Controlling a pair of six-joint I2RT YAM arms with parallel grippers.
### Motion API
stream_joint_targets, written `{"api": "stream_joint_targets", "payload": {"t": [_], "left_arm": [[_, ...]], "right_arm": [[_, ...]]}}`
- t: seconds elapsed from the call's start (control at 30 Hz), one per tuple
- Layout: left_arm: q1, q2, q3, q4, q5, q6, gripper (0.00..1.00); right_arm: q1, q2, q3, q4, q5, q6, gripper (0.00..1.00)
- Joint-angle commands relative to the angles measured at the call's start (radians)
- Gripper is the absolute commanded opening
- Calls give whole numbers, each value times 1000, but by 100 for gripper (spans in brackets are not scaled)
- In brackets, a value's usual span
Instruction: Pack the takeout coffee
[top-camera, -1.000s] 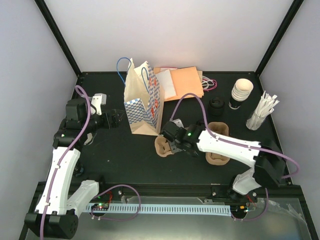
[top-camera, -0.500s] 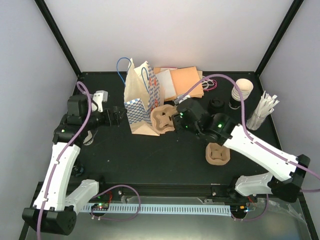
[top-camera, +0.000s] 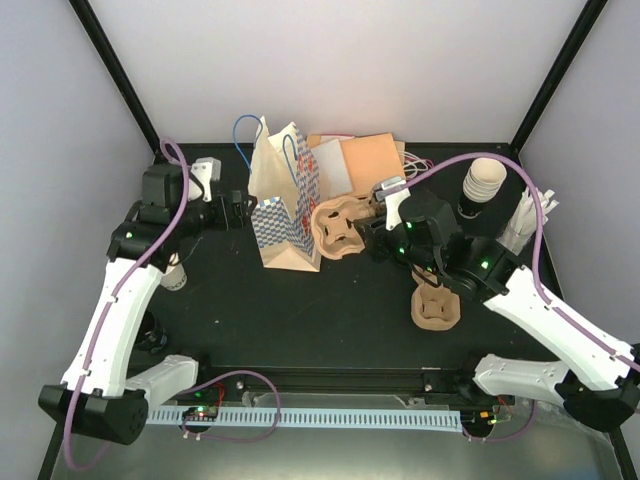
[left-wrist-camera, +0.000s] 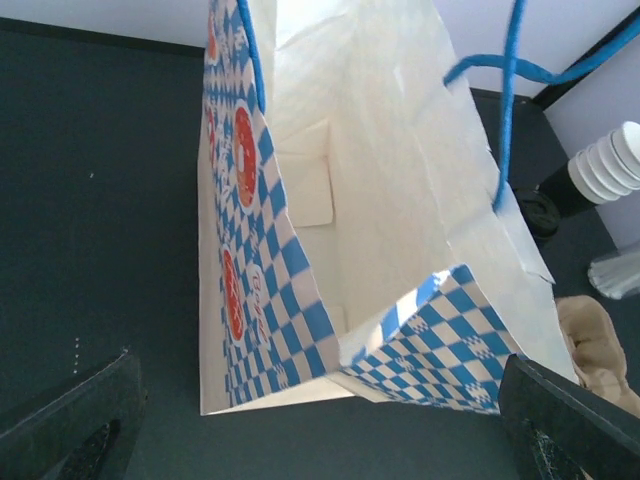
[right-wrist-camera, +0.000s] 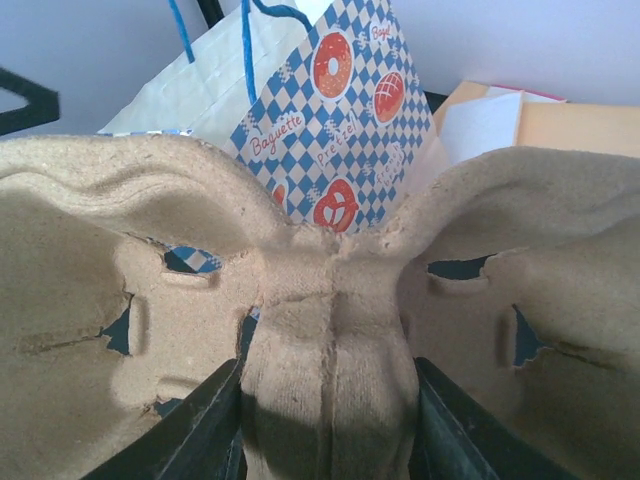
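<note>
Top view: left pincer (top-camera: 238, 210) spread wide, empty, just beside bag (top-camera: 285, 205); right pincer (top-camera: 368, 238) clamped on pulp carrier (top-camera: 336, 228) near bag.
Left wrist: black lids on bench (left-wrist-camera: 100, 200) past bag's far edge, by cup stack (left-wrist-camera: 605, 165).
Right wrist: fingers (right-wrist-camera: 195, 425) flanking carrier's central ridge.

Top view: bright, even, diffuse light from above. Pale back wall (top-camera: 340, 70) near washed out at centre. Matte black tabletop (top-camera: 300, 320) shows almost no glare; shadows under arms soft and faint.

Left wrist view: white inside of blue-checked paper bag (left-wrist-camera: 390, 200) very bright, close to overexposed, edges sharp. Black left fingertips (left-wrist-camera: 70, 420) in lower corners blurred, out of focus.

Right wrist view: brown moulded-pulp cup carrier (right-wrist-camera: 330, 300) fills frame, slightly soft from closeness, own shadow darkening lower centre. Bag print behind crisp. Black right fingertips (right-wrist-camera: 190, 430) in shade.
</note>
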Motion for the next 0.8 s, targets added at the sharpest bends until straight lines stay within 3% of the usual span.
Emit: {"api": "stream_joint_targets", "payload": {"t": [0.0,0.3,0.53,0.6,0.77], "left_arm": [[-7,52,88,-35,-63,8,98],[-9,177,179,-1,-84,-22,89],[-14,394,345,-80,-130,-15,82],[-16,439,374,-100,-141,-14,76],[-23,551,470,-212,-197,-11,47]], "right_arm": [[-6,-28,-48,54,-42,-15,43],[-8,-62,-99,60,-42,-5,43],[-8,-96,-89,58,-25,-15,43],[-8,-99,-86,52,-18,-17,43],[-8,-102,-77,37,-6,-16,43]]}}
